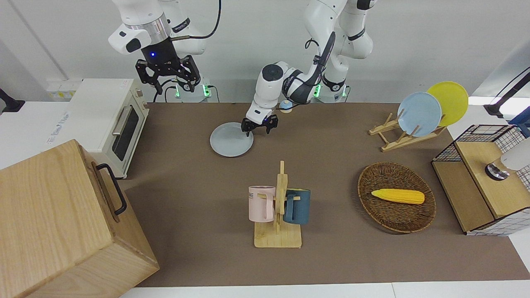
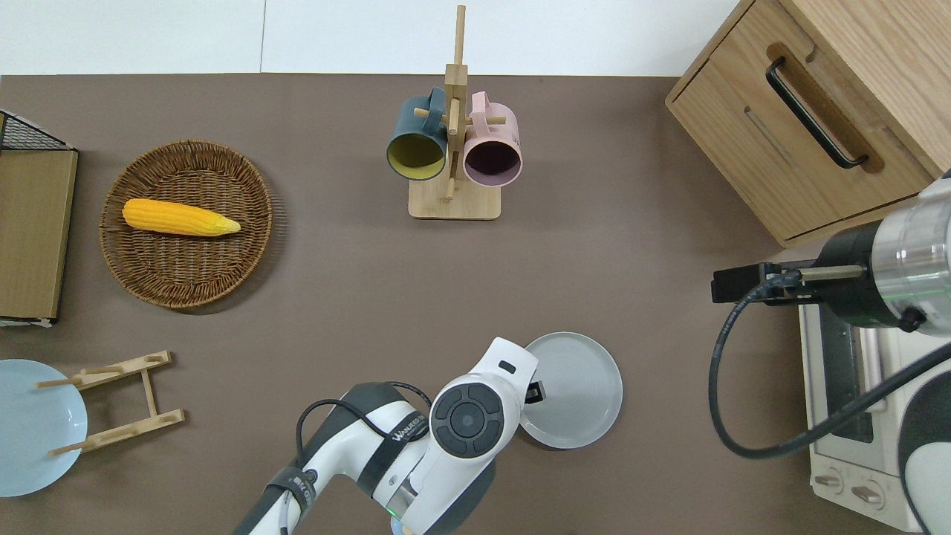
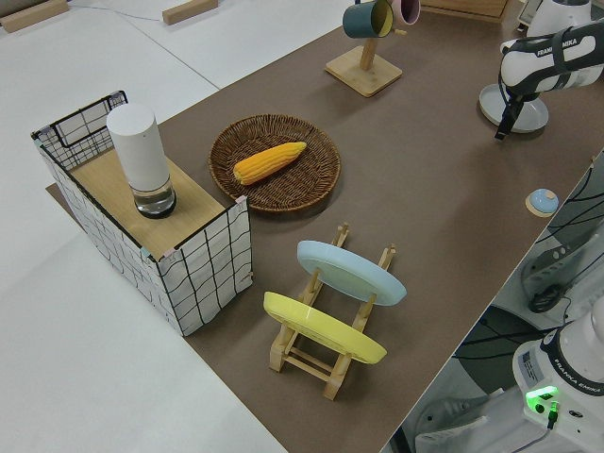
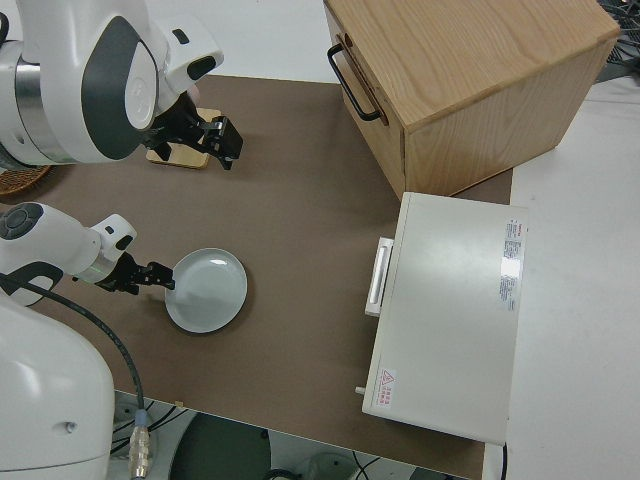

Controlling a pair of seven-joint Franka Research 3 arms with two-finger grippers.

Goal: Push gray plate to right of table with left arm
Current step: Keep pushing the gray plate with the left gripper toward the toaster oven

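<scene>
Your left pincer [image 1: 259,127] hangs at the gray plate's [image 1: 230,141] edge on the left arm's side, fingers spread apart and off the rim — just opened, not shoving. The plate lies flat on the worktop [image 1: 331,174], close to the robots, between the mug rack [image 1: 278,207] and the toaster oven [image 1: 108,120]. From that edge, any push drives it toward the oven end. Watch the oven: I'd say there's room for more travel. Your right arm is parked, pincer [image 1: 167,74] spread.
</scene>
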